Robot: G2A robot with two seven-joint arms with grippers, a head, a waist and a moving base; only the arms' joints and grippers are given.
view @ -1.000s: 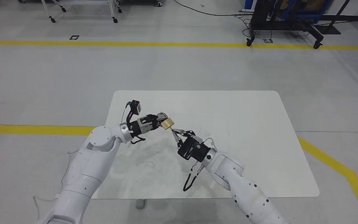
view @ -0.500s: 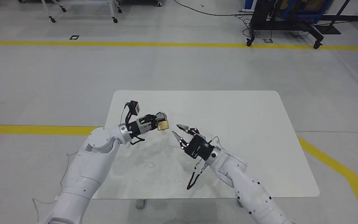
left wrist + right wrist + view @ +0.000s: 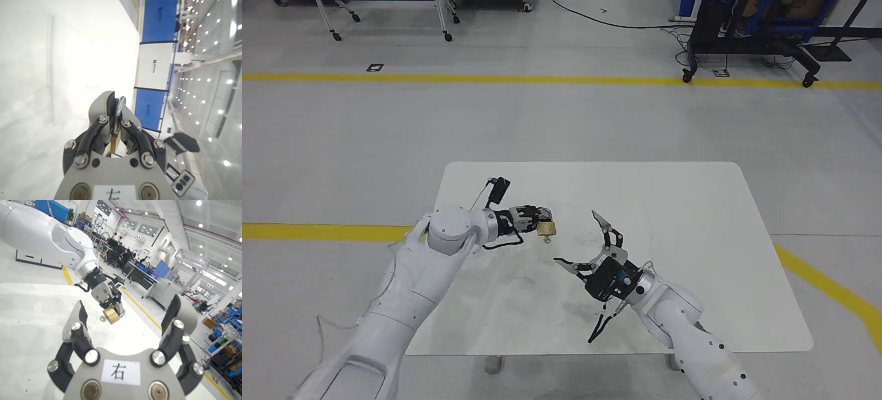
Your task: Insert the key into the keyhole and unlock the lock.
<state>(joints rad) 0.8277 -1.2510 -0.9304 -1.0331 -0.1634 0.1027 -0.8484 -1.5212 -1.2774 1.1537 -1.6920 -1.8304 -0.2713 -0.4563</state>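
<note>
1. Currently the left gripper is clamped on the brass lock, holding it in the air over the left-middle part of the white table.
2. Seen from the left wrist, its fingers pinch a shiny metal part of the lock, with the brass body sitting between them closer to the palm.
3. Just right of the lock and nearer, the right gripper hangs above the table with its jaws spread wide and nothing between them.
4. A small silvery piece sits against the brass body. It is possibly the key, but too small to tell whether it is in the keyhole.
</note>
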